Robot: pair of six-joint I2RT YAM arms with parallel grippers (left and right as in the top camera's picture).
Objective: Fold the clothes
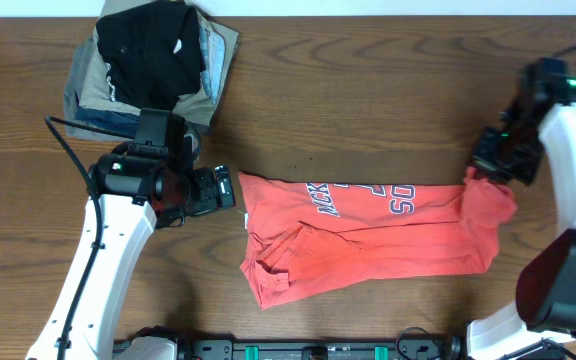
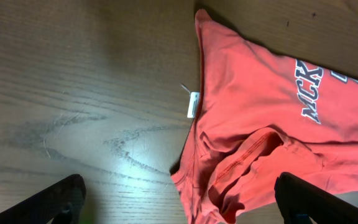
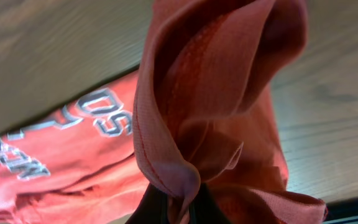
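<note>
The clothes are one coral-red T-shirt [image 1: 368, 235], lying partly folded across the middle of the table with dark block lettering face up. My right gripper [image 1: 490, 170] is shut on the shirt's right edge, and a bunched fold of red cloth [image 3: 204, 112] stands pinched between its fingers in the right wrist view. My left gripper [image 1: 230, 190] stands open just left of the shirt's left edge. In the left wrist view the shirt [image 2: 260, 106] and its white label [image 2: 192, 104] lie ahead, with both dark fingertips [image 2: 55, 202] wide apart near the rumpled hem.
A stack of folded garments [image 1: 153, 65], black on top of tan, grey and blue, sits at the back left. The wooden table [image 1: 368, 90] stretches behind the shirt. Both arms' bases stand at the near edge.
</note>
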